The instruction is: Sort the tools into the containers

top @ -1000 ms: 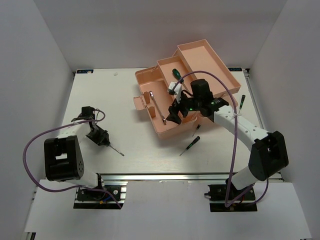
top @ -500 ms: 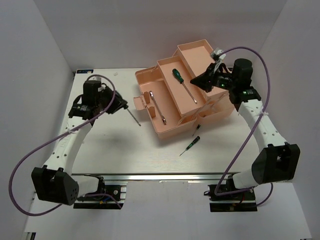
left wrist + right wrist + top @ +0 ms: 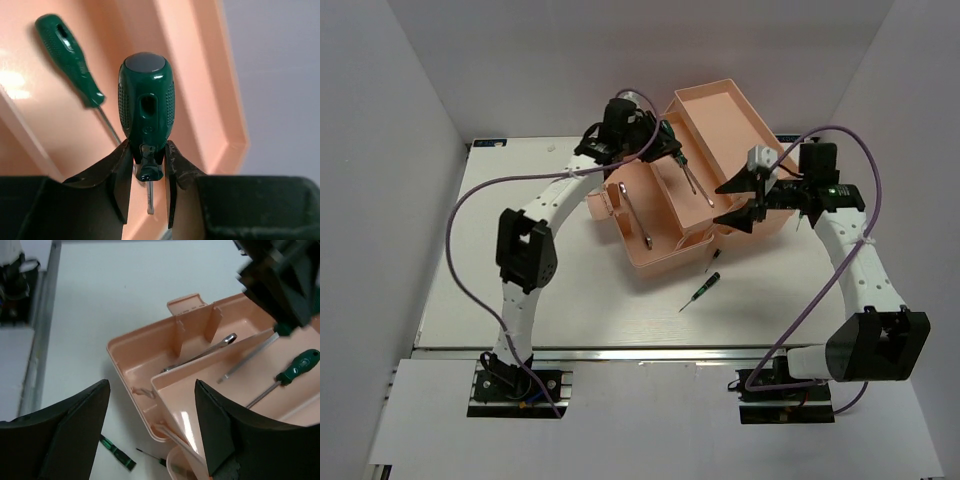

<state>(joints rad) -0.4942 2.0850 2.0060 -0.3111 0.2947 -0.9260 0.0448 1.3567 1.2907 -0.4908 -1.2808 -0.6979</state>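
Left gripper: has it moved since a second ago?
Yes. The left gripper travelled from the bare table left of the toolbox, farther away and rightward, to above the toolbox's tray, gripping a screwdriver.

The salmon-pink toolbox stands open on the worktop, its opaque trays stepped out one above another. In the lowest compartment the silver combination wrench lies lengthwise. One long screwdriver — dark green handle, thin metal shaft — lies flat in the middle tray. A second long screwdriver, of the same make, hangs over that tray, pinched at its neck by the left gripper. Two tiny screwdrivers lie on the worktop near the toolbox's front corner — a green-handled one and a slimmer one just beside the box.
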